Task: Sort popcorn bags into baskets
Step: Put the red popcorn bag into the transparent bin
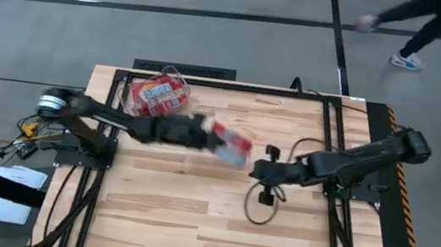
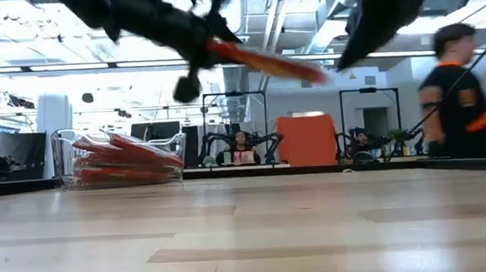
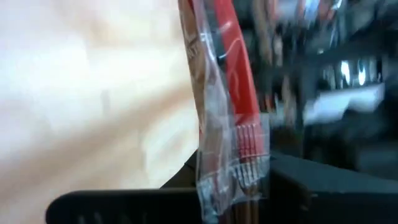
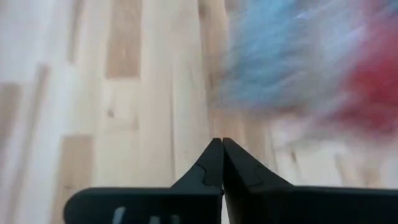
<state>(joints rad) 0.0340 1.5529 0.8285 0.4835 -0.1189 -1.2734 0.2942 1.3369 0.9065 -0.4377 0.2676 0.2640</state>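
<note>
A flat red popcorn bag with a clear crinkled plastic seam (image 1: 230,144) hangs in the air above the pale wooden plank counter (image 1: 191,214), pinched at one end by the left tool (image 1: 216,140), whose dark fingers press on the packet's sealed edge (image 3: 239,168). In the low view the bag (image 2: 259,59) juts out nearly level from that tool, well clear of the counter. The left arm stretches long and low away from the clear transparent plastic bin with rounded corners (image 1: 156,91), which sits at the counter's far left corner and holds a stack of more red packets (image 2: 124,157). The right tool (image 1: 259,169) hovers just beside the held bag on the side away from the bin, its two dark fingertips pressed together on nothing (image 4: 221,163).
</note>
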